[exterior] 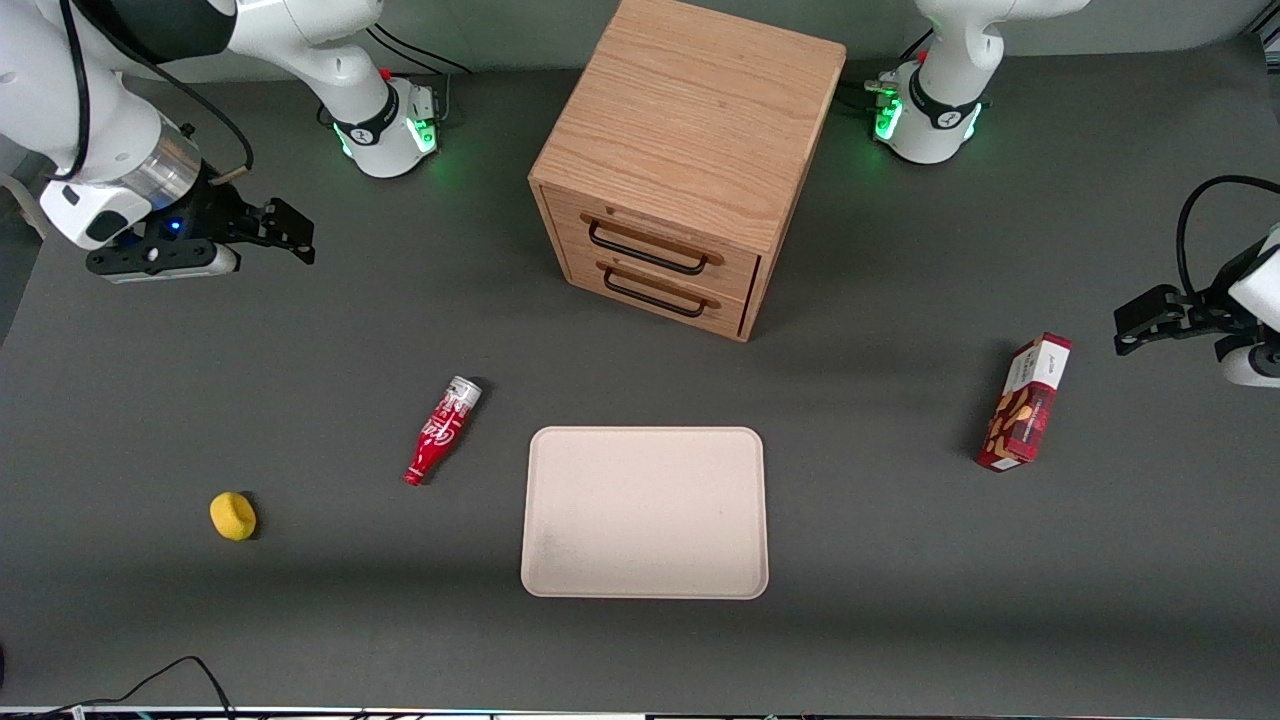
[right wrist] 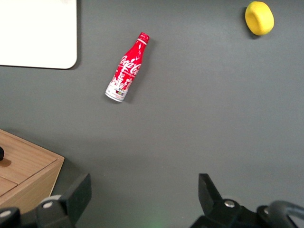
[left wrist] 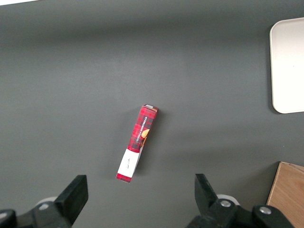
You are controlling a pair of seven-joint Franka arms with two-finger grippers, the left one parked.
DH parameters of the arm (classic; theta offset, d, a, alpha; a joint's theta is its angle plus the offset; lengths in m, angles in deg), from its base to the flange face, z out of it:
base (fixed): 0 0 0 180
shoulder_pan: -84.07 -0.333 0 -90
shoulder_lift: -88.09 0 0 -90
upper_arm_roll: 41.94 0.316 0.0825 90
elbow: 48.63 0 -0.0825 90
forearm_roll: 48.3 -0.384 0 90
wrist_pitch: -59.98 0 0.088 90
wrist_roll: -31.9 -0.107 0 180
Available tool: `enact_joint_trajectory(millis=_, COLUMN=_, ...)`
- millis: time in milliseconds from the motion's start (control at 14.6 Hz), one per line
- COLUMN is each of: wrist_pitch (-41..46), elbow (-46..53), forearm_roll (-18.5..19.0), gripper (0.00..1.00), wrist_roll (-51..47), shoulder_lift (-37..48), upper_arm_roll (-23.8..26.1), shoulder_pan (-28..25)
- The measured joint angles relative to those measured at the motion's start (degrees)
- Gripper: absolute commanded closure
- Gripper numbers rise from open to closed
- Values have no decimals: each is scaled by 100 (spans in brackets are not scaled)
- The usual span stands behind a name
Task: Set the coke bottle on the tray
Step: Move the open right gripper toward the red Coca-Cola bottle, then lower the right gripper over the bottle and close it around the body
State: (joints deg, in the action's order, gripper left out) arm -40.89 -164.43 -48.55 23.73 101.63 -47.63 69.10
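Observation:
The coke bottle (exterior: pixel 441 430) lies on its side on the dark table, red with white script, its silver base pointing away from the front camera and its neck toward it. It also shows in the right wrist view as the coke bottle (right wrist: pixel 126 69). The beige tray (exterior: pixel 645 512) rests flat beside it, toward the parked arm's end, a corner of the tray (right wrist: pixel 38 33) visible from the wrist. My gripper (exterior: pixel 285 232) hovers high above the table toward the working arm's end, farther from the front camera than the bottle. Its fingers (right wrist: pixel 80 192) stand open with nothing between them.
A wooden two-drawer cabinet (exterior: pixel 685 165) stands farther from the front camera than the tray. A yellow round object (exterior: pixel 233 516) lies near the bottle's neck side, nearer the camera. A red snack box (exterior: pixel 1025 403) stands toward the parked arm's end.

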Motion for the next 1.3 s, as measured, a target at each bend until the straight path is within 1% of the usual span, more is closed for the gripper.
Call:
enact_joint_trajectory(millis=342, wrist_pitch=119, elbow=218, forearm_roll=-5, gripper=0, wrist_roll=18, shoulder_lift=-151, upper_arm_roll=-58, shoulder_pan=-2)
enact_joint_trajectory(millis=547, wrist_pitch=378, elbow=618, forearm_roll=-27, gripper=0, wrist_roll=-140, shoulder_lift=-542, upper_arm_roll=149, shoulder_pan=-11)
enact_joint_trajectory(millis=821, wrist_pitch=413, elbow=1295, forearm_roll=-52, gripper=0, wrist_roll=-1117, shoulder_lift=-1426, upper_arm_roll=708, shoulder_pan=-29)
enact_joint_trajectory(millis=1026, wrist_pitch=313, elbow=1559, forearm_roll=-72, gripper=0, wrist_roll=-1687, shoulder_lift=-2002, upper_arm_roll=864, shoulder_pan=-80)
enact_joint_trajectory(millis=1162, wrist_pitch=65, elbow=1575, forearm_roll=-72, gripper=0, wrist_roll=-2143, shoulder_lift=-2334, upper_arm_roll=961, shoulder_pan=-86)
enact_joint_trajectory(millis=1299, wrist_pitch=-450, elbow=1536, forearm_roll=-72, gripper=0, wrist_roll=-2755, shoulder_lift=-2670, upper_arm_roll=1038, shoulder_pan=-88)
